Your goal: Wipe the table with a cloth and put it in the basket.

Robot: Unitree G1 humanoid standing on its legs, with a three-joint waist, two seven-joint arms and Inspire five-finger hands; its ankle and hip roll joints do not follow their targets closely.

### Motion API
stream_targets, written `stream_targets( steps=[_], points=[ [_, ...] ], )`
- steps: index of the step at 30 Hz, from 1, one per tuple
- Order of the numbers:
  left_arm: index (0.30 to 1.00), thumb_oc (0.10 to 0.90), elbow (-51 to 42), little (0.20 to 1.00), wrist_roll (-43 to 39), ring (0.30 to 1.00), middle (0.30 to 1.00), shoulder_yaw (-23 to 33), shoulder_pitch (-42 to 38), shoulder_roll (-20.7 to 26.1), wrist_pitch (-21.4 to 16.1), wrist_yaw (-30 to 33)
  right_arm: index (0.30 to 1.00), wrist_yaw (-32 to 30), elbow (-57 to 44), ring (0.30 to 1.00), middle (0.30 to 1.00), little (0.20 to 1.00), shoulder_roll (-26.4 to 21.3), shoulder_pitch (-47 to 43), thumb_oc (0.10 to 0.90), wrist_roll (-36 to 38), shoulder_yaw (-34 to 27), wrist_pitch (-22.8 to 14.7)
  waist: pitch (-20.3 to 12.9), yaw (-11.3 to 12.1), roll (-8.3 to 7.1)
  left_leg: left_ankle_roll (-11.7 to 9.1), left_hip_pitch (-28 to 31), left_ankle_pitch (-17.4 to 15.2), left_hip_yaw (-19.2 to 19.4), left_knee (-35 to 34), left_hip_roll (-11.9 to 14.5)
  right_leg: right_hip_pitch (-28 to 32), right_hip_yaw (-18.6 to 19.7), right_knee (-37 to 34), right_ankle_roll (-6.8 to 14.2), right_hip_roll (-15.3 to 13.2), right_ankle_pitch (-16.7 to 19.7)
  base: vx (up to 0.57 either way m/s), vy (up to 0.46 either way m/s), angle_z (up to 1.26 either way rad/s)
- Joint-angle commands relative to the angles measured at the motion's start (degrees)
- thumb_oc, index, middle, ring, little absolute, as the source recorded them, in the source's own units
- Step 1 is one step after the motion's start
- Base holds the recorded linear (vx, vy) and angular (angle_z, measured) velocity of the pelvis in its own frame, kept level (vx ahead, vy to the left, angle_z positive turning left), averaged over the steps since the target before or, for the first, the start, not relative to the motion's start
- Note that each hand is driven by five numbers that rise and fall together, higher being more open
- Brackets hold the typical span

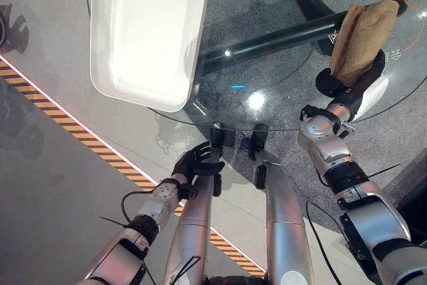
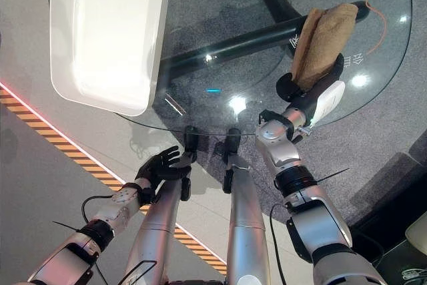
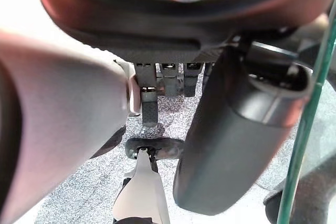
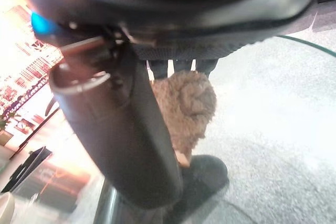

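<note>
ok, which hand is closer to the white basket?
Left. The left hand hangs open below the table edge, just past the white basket's near corner. The right hand is about to grip the brown cloth across the table.

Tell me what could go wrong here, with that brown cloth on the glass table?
The right hand is about to grip the brown cloth bunched, so it might wipe only a narrow strip of the glass table. The white basket overhangs the table's edge on the far side from that hand; a long reach across could nudge it off. The cloth could also slip from the fingers during the carry.
</note>
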Motion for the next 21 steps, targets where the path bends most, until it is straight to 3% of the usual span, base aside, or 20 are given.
stream_targets(
  steps=[1, 21],
  points=[
    [0.900, 0.800, -0.21, 0.900, -0.47, 0.900, 0.900, -6.27, 8.05, -4.20, 4.59, -2.02, 0.300, -4.63, -3.72, 0.300, 0.300, 0.200, -2.05, -0.81, 0.100, -1.30, -0.73, -1.32, -1.25, 1.66, 0.17, 2.23, -3.33, -5.59, 0.62, 9.80, -0.51, -1.01, 5.12, -7.71, 3.68, 3.52, 7.95, 0.00, 0.000, 0.00],
    [0.900, 0.800, -0.44, 0.900, -0.69, 0.900, 0.900, -5.79, 8.18, -4.57, 4.73, -2.38, 0.300, -2.44, -3.98, 0.300, 0.300, 0.200, -2.10, -0.42, 0.100, -0.90, -0.75, -0.73, -1.25, 1.97, -0.14, 2.29, -4.30, -5.72, 0.09, 10.03, -0.75, -1.77, 5.25, -7.44, 3.80, 3.65, 7.84, 0.00, 0.002, 0.00]
  ],
)
